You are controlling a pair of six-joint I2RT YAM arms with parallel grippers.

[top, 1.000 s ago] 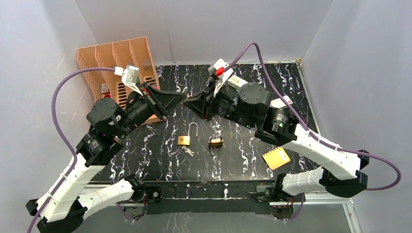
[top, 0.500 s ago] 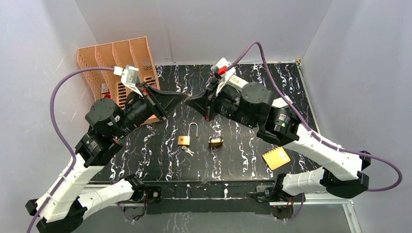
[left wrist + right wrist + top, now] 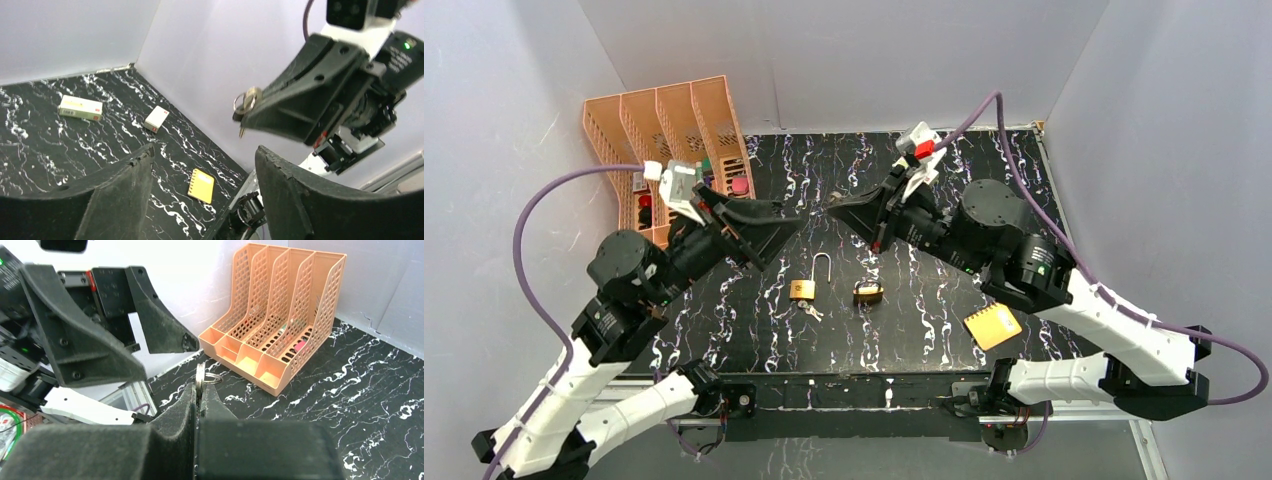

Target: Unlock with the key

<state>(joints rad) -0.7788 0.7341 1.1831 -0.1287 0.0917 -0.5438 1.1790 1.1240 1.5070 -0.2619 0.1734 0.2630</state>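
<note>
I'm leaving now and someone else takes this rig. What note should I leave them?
Left claw: open, empty, in the air facing the right one.
Right claw: shut on the key, held in the air.
Open padlock lies with its shackle raised, a small key bunch beside it. The second padlock looks shut.
Done: key in grip.
Left: probably insert it in the second padlock and turn.

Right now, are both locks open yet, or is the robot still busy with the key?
Partly. Done: one padlock lies with its shackle swung open, spare keys beside it. In hand: the right tool is shut on the key, up in the air; the left tool is open and empty. Left: the second padlock looks closed, so the key probably still has to reach it and turn.
</note>
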